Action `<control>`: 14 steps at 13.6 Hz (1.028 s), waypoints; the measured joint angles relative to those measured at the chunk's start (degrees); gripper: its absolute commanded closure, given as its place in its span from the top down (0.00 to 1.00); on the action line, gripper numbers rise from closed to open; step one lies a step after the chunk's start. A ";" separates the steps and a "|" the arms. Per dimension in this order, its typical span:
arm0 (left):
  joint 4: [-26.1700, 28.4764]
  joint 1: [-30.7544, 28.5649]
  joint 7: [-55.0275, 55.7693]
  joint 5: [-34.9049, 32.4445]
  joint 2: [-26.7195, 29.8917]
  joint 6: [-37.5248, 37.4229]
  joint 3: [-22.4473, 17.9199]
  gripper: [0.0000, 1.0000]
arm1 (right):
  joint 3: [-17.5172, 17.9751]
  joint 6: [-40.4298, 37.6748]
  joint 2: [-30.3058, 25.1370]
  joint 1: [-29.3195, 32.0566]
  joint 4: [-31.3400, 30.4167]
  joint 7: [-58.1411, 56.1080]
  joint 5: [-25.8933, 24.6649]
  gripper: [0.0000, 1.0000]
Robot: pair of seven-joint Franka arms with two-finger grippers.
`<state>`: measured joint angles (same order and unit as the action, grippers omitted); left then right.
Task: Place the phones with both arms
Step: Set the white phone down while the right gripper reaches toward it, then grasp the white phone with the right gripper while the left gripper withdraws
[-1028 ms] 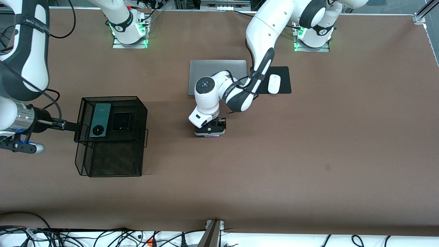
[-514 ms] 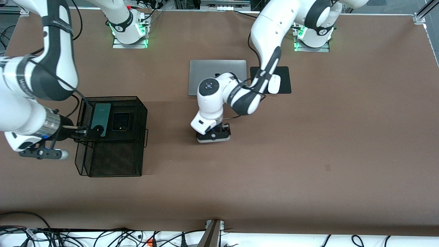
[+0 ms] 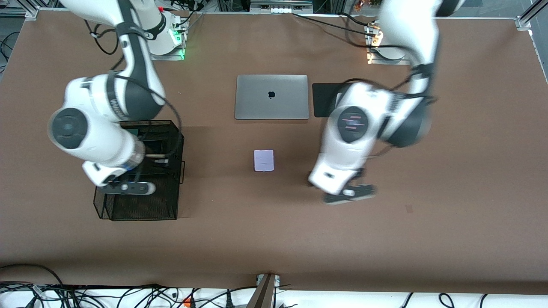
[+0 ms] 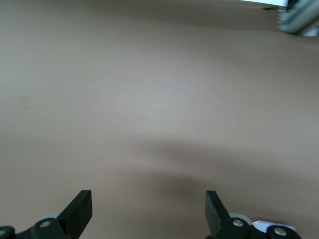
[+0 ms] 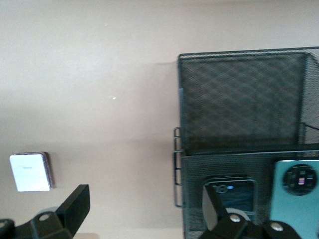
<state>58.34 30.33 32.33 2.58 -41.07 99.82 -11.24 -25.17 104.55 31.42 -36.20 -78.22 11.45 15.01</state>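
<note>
With the lilac phone (image 3: pixel 263 160) flat on the table (image 3: pixel 274 239) near the laptop (image 3: pixel 272 97), seemingly set down. Left gripper (image 3: pixel 347 193) over bare table beside that phone, fingers apart, empty. Right gripper (image 3: pixel 159 161) over the basket (image 3: pixel 173 128) holding the green phone (image 5: pixel 295 191) and black phone (image 5: pixel 230 194), fingers apart.

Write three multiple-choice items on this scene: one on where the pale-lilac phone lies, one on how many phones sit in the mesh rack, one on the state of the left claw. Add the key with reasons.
1. Where does the pale-lilac phone lie?
A. on the laptop
B. flat on the bare table, nearer the front camera than the laptop
C. in the mesh rack

2. How many phones sit in the black mesh rack?
A. none
B. two
C. four

3. What state is the left claw in?
A. open and empty
B. shut on the lilac phone
C. shut on the mouse

Key: 1 B, it lies alone on the brown table. 2 B, the right wrist view shows the black phone and the dark-green phone on the rack's shelf. 3 A, its fingers stand apart with only table between them.
</note>
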 measured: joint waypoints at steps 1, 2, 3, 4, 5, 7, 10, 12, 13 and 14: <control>1.62 -2.70 -3.32 0.00 2.67 -1.56 -0.02 1.00 | 0.02 1.29 0.40 -1.39 -0.01 1.42 0.42 1.00; 3.33 -5.53 -7.04 0.00 5.31 -2.95 -0.03 1.00 | 0.06 2.92 0.90 -2.98 -0.04 3.21 1.50 1.00; 4.60 -8.36 -11.12 0.00 7.62 -4.70 -0.01 1.00 | 0.10 4.59 1.53 -4.55 -0.09 5.10 3.23 1.00; 5.35 -10.84 -14.85 0.01 9.44 -6.27 0.02 1.00 | 0.14 5.93 2.35 -6.02 -0.16 6.78 5.10 1.00; 5.89 -13.35 -18.37 0.02 11.16 -7.52 0.02 1.00 | 0.18 7.33 3.48 -7.68 -0.25 8.28 6.50 1.00; 6.45 -18.13 -24.62 0.07 14.25 -9.50 0.13 1.00 | 0.29 10.94 6.47 -11.23 -0.43 10.39 7.35 1.00; 6.62 -22.60 -29.84 0.20 18.89 -14.59 0.24 1.00 | 0.41 17.78 11.78 -15.96 -0.57 11.31 7.39 1.00; 6.72 -23.14 -31.19 0.20 22.35 -18.48 0.26 1.00 | 0.46 23.48 15.40 -18.41 -0.55 11.37 7.40 1.00; 6.80 -23.13 -32.27 0.20 23.90 -19.89 0.28 1.00 | 0.46 25.89 16.97 -19.28 -0.54 11.37 7.40 1.00; 6.94 -23.24 -33.72 0.20 25.36 -21.34 0.27 1.00 | 0.47 27.46 18.25 -19.77 -0.52 11.37 7.40 1.00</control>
<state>65.29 7.09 -1.39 2.79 -15.72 78.47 -10.97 -24.70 132.01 49.67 -55.97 -78.74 22.82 22.42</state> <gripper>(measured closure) 0.000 0.000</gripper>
